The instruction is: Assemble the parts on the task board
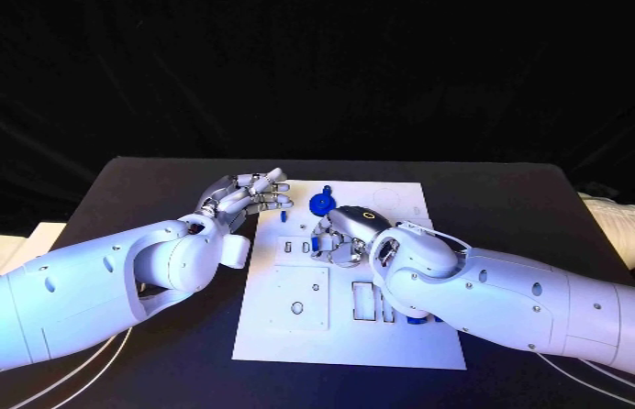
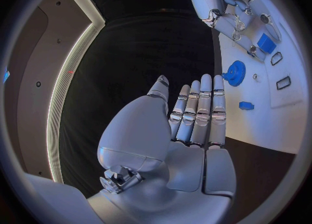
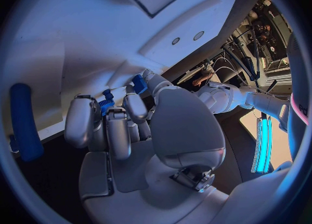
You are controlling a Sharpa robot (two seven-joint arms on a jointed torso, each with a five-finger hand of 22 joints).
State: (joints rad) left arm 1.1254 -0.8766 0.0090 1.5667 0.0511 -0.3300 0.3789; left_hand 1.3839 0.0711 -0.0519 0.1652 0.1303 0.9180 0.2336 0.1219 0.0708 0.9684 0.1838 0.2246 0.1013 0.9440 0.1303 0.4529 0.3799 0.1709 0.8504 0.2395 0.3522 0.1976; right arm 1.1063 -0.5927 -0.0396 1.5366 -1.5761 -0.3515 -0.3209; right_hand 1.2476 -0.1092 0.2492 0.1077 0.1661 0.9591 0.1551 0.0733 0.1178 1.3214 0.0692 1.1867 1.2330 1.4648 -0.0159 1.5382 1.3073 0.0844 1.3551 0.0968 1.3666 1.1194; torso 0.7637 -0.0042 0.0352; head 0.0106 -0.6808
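Board (image 1: 397,336) lies mid-table, long axis running 12 to 6 o'clock in the head view. Right hand (image 1: 341,235) sits over the board's upper middle, fingers curled down close together; the right wrist view shows small blue parts (image 3: 138,82) at the fingertips, one beside another (image 3: 106,98), so the hand appears to pinch a piece, likely to seat it in a slot. Exactly how it is held is hard to tell, since fingers cover most of it. Left hand (image 1: 248,195) rests off the board's edge at about 10 o'clock from the right hand, fingers straight, side by side, holding nothing; it probably waits clear so as not to crowd the work. A blue gear (image 1: 320,204) stands on the board at 11 o'clock from the right hand, just beside it; a small blue block (image 2: 246,105) lies near the gear. A long blue bar (image 3: 23,120) sits at the board's edge, partly cut off. The right arm covers the board's lower right at 5 o'clock, where a sliver of blue (image 1: 417,318) peeks out; what it is cannot be made out.
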